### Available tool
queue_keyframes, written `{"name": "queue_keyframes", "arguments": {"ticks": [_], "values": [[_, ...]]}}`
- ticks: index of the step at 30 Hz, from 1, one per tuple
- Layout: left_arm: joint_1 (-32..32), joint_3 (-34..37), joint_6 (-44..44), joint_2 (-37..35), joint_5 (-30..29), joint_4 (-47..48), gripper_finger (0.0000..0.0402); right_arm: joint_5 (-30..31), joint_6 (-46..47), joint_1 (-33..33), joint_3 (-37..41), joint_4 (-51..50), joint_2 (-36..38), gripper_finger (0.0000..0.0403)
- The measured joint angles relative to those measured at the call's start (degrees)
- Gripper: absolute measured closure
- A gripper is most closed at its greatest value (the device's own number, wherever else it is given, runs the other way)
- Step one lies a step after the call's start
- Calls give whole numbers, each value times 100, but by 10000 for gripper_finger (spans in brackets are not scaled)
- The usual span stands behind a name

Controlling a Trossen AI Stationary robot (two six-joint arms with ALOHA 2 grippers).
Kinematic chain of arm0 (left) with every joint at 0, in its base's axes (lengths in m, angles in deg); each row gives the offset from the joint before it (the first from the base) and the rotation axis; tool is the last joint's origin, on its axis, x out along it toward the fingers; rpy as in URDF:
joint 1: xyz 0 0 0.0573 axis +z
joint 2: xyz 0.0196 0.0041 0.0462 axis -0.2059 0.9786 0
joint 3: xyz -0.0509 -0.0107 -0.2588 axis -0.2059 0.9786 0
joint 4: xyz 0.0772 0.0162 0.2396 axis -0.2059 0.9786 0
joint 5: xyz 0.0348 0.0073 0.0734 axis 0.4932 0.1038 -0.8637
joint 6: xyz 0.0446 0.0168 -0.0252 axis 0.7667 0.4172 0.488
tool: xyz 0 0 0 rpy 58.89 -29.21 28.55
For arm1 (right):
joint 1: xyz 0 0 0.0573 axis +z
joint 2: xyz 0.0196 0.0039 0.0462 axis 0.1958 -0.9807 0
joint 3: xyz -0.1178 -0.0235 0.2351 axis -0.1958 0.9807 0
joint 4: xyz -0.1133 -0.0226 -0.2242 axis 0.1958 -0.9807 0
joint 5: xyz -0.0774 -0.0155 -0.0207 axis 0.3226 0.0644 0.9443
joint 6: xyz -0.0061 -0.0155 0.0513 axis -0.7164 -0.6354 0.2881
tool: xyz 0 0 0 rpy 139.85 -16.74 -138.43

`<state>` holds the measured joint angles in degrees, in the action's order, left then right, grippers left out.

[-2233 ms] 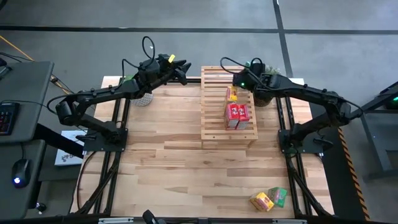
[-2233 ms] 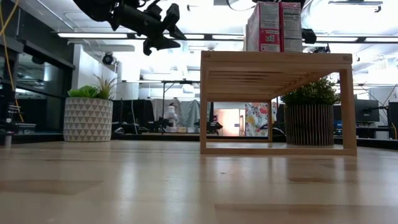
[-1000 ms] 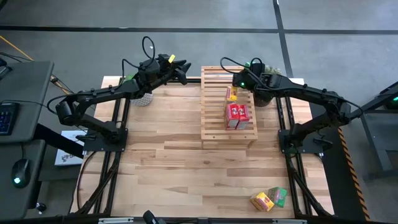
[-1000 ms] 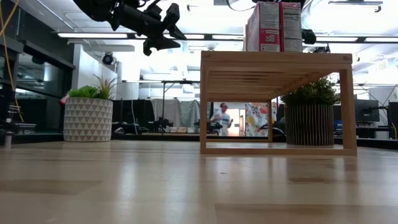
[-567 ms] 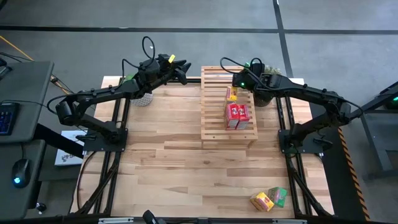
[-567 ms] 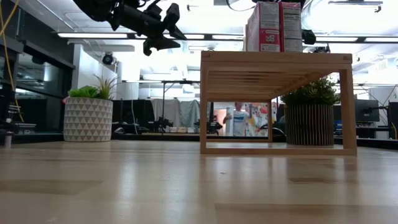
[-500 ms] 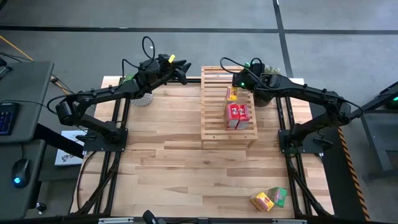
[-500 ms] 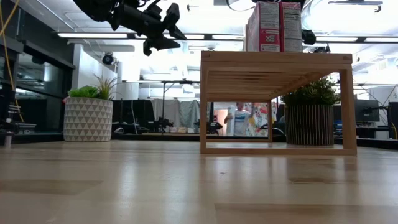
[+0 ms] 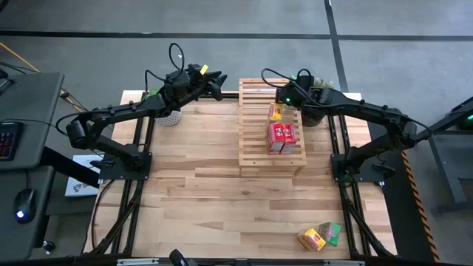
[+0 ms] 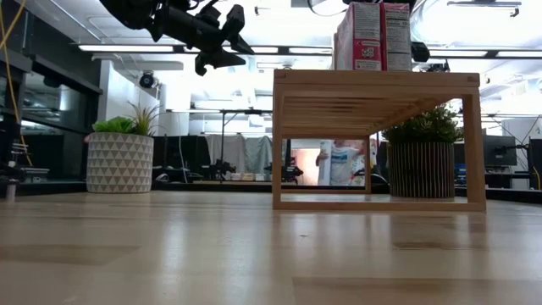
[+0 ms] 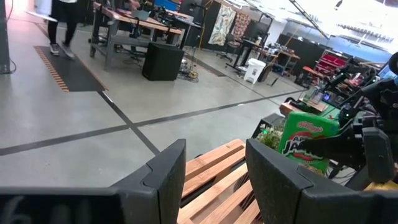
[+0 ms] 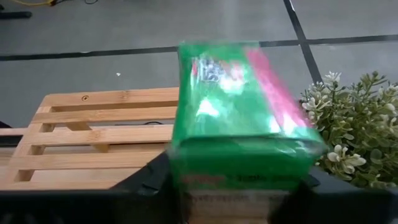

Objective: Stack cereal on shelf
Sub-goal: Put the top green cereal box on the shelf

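The light wooden slatted shelf (image 9: 270, 124) stands on the table and carries two red cereal boxes (image 9: 281, 137) side by side and one yellow box (image 9: 276, 111) behind them. My right gripper (image 9: 287, 94) hovers over the shelf's far end, shut on a green cereal box (image 12: 242, 118), which also shows in the left wrist view as the green box (image 11: 305, 142). My left gripper (image 9: 215, 84) is raised beyond the shelf's far left corner, open and holding nothing (image 11: 216, 177). Another yellow box (image 9: 311, 239) and another green box (image 9: 331, 233) lie on the table near its near right corner. My right gripper pinches the green box between its two fingers, one on each side wall of the end nearest the wrist (image 12: 186, 171). The rest of the box sticks out past the fingertips. It is lifted clear above the shelf's far slats (image 12: 93, 134).
A white patterned pot with a plant (image 10: 120, 157) stands at the table's far left and a dark ribbed pot with a plant (image 10: 421, 161) at the far right, right beside my right gripper (image 12: 354, 124). A person (image 10: 343, 163) stands in the room beyond the table.
Both arms and all boxes have kept still. Only the person in the room behind the table has walked toward the right.
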<state>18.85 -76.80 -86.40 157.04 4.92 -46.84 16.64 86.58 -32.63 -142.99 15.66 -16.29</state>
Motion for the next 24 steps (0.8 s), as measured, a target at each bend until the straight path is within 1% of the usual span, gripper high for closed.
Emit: {"name": "queue_keyframes", "arguments": {"ticks": [4, 8, 16, 24], "values": [[0, 0, 27, 0, 0, 0, 243, -14, 62, 0, 0, 1, -25, 192], [-1, 0, 28, 0, 0, 0, 243, -51, 60, 0, 0, 0, -56, 171], [-1, 0, 40, 0, -146, 0, 243, -45, -82, 0, 0, 9, 17, 166], [5, 0, 92, 0, -155, 0, 243, -58, -96, -2, 0, 52, 156, 166]]}}
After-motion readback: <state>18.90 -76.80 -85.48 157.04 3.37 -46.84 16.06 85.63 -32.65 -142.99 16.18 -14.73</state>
